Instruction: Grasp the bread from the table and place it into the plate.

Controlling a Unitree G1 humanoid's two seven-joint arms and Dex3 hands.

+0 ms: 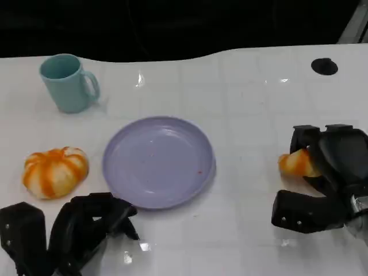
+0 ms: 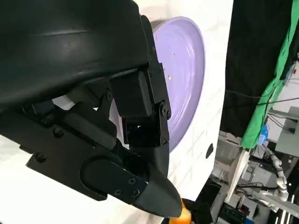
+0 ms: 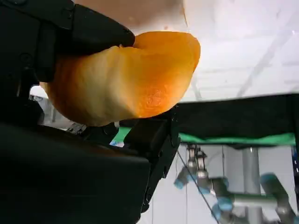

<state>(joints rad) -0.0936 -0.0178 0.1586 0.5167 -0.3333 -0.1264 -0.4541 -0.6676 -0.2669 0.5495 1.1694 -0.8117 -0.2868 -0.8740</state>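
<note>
A white counter (image 1: 247, 98) carries a lilac plate (image 1: 158, 161) at its middle. Left of the plate lies an orange-striped bun (image 1: 55, 171); a teal mug (image 1: 68, 83) stands beyond-left of the plate.

Worktop (image 1: 247, 92): plate (image 1: 158, 161) at centre. Mug (image 1: 68, 83) toward the far left corner, behind and left of the plate. Round loaf (image 1: 55, 171) at the left edge, beside the plate, apart from it. Left hand (image 1: 75, 230) at the near edge, before the loaf and plate. Bread (image 1: 297, 163) right of the plate, well apart, held between the fingers (image 1: 305, 138) of the right hand (image 1: 325, 178) near the right edge. Round hole (image 1: 324, 66) near the far right corner.
</note>
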